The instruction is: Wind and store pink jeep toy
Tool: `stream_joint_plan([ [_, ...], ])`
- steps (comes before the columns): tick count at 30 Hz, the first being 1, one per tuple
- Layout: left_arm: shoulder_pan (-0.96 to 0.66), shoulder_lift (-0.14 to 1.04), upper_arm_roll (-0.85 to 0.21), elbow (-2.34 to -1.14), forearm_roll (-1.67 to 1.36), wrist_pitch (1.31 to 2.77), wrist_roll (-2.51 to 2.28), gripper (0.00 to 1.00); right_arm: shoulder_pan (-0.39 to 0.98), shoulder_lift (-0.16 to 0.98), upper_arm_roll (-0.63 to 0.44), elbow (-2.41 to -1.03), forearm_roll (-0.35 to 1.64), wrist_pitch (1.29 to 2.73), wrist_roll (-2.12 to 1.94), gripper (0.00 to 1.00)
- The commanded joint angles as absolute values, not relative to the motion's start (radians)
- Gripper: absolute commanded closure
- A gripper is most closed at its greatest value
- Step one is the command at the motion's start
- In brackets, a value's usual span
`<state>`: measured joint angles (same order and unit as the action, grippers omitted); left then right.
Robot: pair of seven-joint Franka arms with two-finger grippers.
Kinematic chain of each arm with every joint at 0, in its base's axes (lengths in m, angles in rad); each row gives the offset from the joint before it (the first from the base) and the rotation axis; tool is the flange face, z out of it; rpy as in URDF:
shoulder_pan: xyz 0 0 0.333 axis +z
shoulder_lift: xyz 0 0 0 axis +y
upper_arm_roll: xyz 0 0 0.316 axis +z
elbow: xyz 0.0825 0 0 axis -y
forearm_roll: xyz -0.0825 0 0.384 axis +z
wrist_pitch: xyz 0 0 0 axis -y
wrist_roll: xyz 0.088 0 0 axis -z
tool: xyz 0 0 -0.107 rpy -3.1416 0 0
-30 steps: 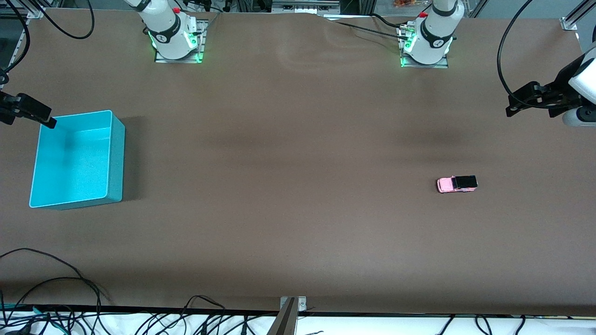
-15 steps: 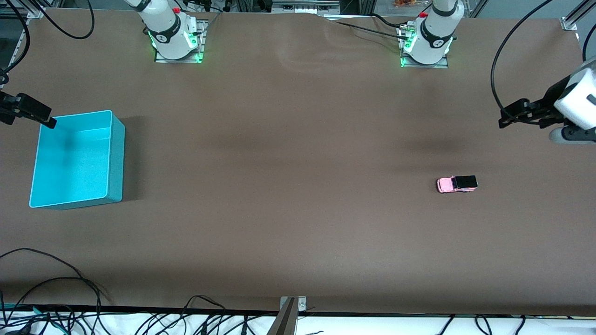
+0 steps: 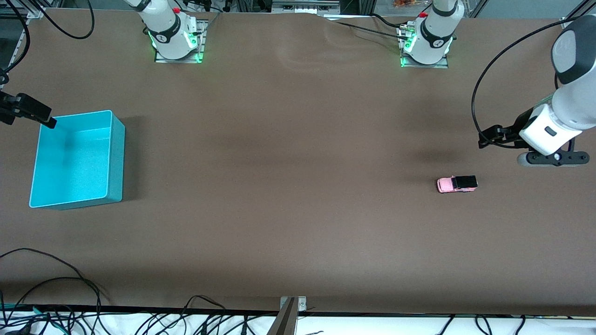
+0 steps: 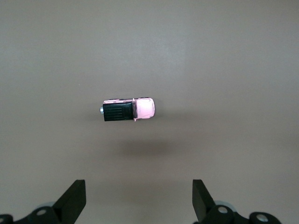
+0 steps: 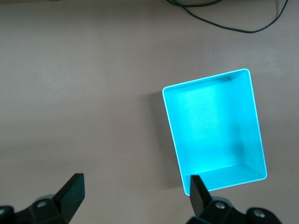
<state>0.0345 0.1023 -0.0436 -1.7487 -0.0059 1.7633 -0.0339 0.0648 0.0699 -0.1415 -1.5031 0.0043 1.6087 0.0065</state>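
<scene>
Over the last second we have swung our left tool (image 3: 486, 138) in from the counter's edge toward the pink jeep toy (image 3: 457, 184). It now hangs over bare counter (image 3: 298, 186) at about two o'clock of the jeep in the front view, fingers wide and empty. The jeep sits untouched on its wheels at the left arm's end. Our right tool (image 3: 39, 118) waits, also wide, over the turquoise bin (image 3: 116, 158) rim. We judge winding has not begun; the approach is under way.

Counted on the brown worktop (image 3: 288, 153) are one tiny pale pink toy jeep with a black rear roof (image 3: 457, 184), one open rectangular turquoise plastic bin (image 3: 116, 158), and two black two-finger grippers: the left gripper (image 3: 486, 138) and the right gripper (image 3: 50, 123).
</scene>
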Motion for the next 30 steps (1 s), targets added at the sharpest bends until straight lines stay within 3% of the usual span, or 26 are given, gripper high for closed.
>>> stream_joint_plan([
  [1,0.043,0.087,-0.048,-1.812,-0.012,1.831,-0.041,0.0,0.061,0.066,-0.14,-1.486,-0.006,1.589,0.005,0.0],
  [14,0.063,0.146,-0.043,-1.927,-0.009,2.014,-0.041,0.0,0.061,0.067,-0.14,-1.488,-0.006,1.589,0.005,0.0],
  [27,0.077,0.189,-0.04,-2.104,-0.009,2.297,-0.038,0.0,0.061,0.067,-0.138,-1.486,-0.006,1.589,0.005,0.0],
  [30,0.077,0.193,-0.04,-2.106,-0.009,2.301,-0.038,0.0,0.061,0.067,-0.138,-1.488,-0.006,1.589,0.005,0.0],
])
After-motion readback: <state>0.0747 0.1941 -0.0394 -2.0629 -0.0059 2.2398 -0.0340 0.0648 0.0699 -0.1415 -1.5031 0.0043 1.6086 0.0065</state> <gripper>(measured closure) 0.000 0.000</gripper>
